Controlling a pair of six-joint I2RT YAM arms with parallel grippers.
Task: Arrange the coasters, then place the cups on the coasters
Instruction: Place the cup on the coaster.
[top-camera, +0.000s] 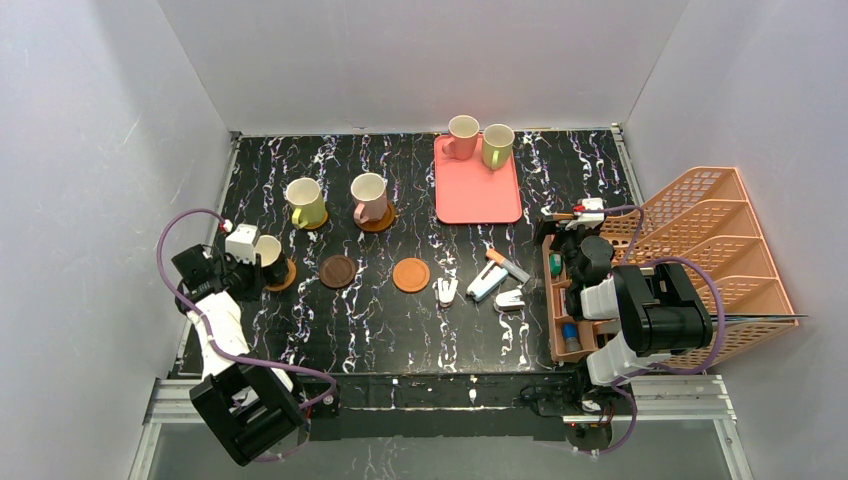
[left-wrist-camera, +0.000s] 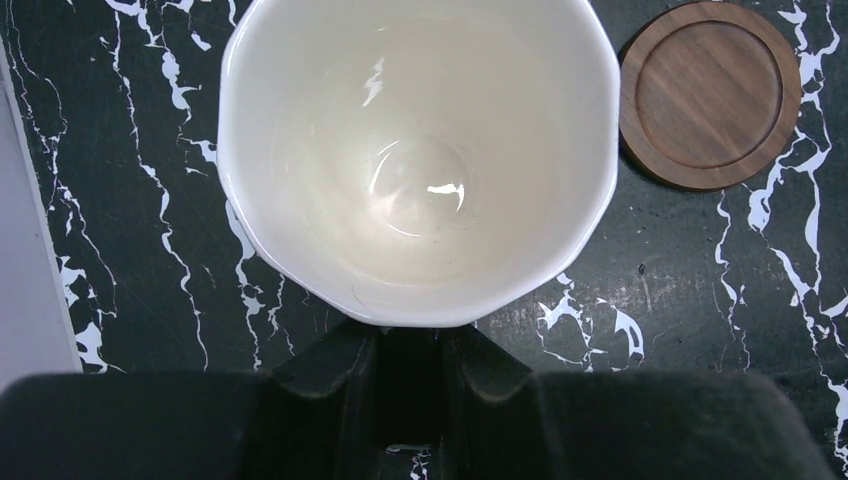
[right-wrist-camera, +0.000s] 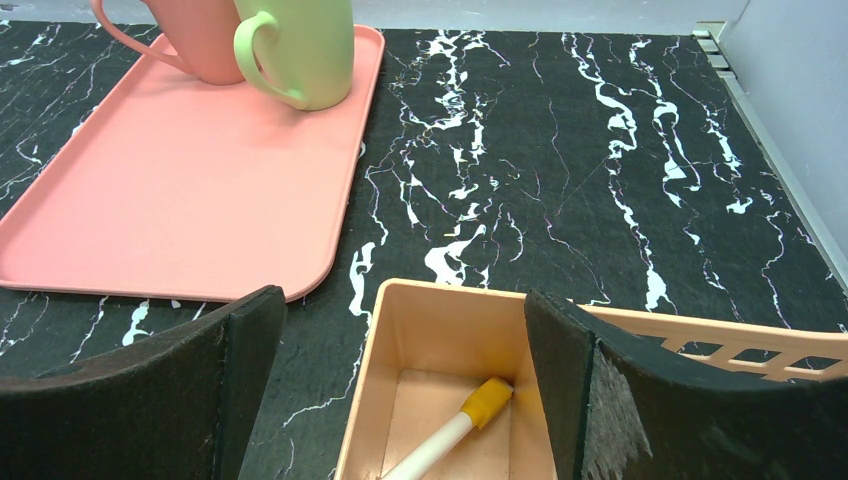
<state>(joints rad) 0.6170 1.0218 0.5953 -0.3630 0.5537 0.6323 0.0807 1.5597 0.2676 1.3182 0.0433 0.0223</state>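
Left gripper (left-wrist-camera: 410, 350) fingers pinched shut on the near side of the brown cup (top-camera: 268, 250), which stands on a coaster (top-camera: 288, 278) by the left edge of the table (top-camera: 400, 330); right gripper (right-wrist-camera: 405, 325) fingers spread wide above the orange organizer (right-wrist-camera: 440, 300) at the right edge.

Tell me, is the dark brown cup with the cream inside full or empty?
Empty: the dark brown cup shows a bare, shiny bottom.
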